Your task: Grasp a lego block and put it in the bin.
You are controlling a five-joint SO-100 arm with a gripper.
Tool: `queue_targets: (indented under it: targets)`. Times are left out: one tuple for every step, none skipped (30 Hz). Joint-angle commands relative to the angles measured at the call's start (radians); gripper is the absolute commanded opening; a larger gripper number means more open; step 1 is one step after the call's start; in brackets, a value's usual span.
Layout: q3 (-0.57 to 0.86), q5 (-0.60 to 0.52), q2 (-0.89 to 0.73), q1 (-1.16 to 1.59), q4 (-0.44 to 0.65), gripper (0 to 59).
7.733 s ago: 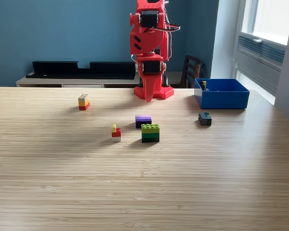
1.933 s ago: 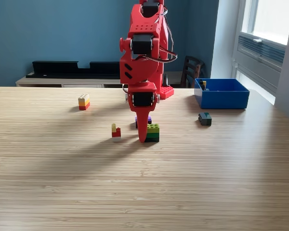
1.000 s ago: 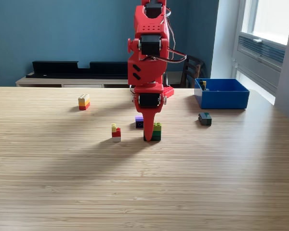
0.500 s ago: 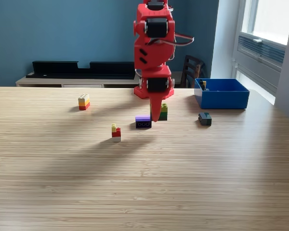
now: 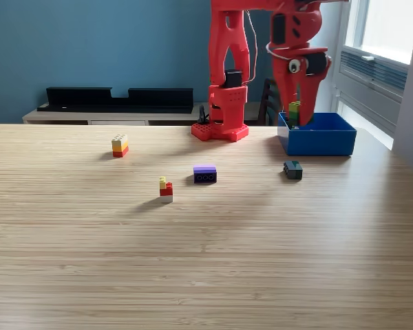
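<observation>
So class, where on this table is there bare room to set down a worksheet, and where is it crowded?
The whole near half of the table, in front of the red and yellow block and purple block, is bare. The far right is crowded: the bin, the dark block, and the end effector holding a green block above the bin.

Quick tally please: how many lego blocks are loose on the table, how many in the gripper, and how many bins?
Lego blocks on the table: 4 (yellow-orange-red, yellow-red-white, purple, dark one)
Lego blocks in the gripper: 1 (green stack)
Blue bin: 1
Total: 6
</observation>
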State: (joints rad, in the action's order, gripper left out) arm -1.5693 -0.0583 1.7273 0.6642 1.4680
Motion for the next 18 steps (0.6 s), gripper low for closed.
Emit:
queue_targets:
  targets:
    - [0.0,0.009,0.087,0.245,0.011,0.1]
    - [-0.008,0.02,0.087,0.287,0.011,0.1]
    - [-0.018,0.032,0.087,0.328,0.011,0.1]
    - [-0.031,0.043,0.087,0.37,0.011,0.1]
    - [-0.043,0.054,0.089,0.41,0.011,0.1]
    - [-0.057,0.066,0.092,0.449,0.011,0.1]
    - [-0.074,0.074,0.095,0.491,0.011,0.1]
    - [-0.086,0.08,0.095,0.526,0.011,0.1]
    - [-0.1,0.084,0.095,0.557,0.011,0.1]
    - [-0.11,0.089,0.095,0.581,0.011,0.1]
    - [-0.121,0.094,0.095,0.601,0.009,0.1]
    - [-0.129,0.095,0.095,0.615,0.009,0.1]
    - [-0.135,0.098,0.095,0.623,0.009,0.1]
    - [-0.137,0.1,0.095,0.624,0.009,0.1]
    - [-0.138,0.103,0.095,0.624,0.009,0.1]
    - [-0.138,0.104,0.095,0.623,0.009,0.1]
    - [-0.138,0.107,0.095,0.623,0.009,0.1]
    - [-0.138,0.109,0.095,0.623,0.009,0.1]
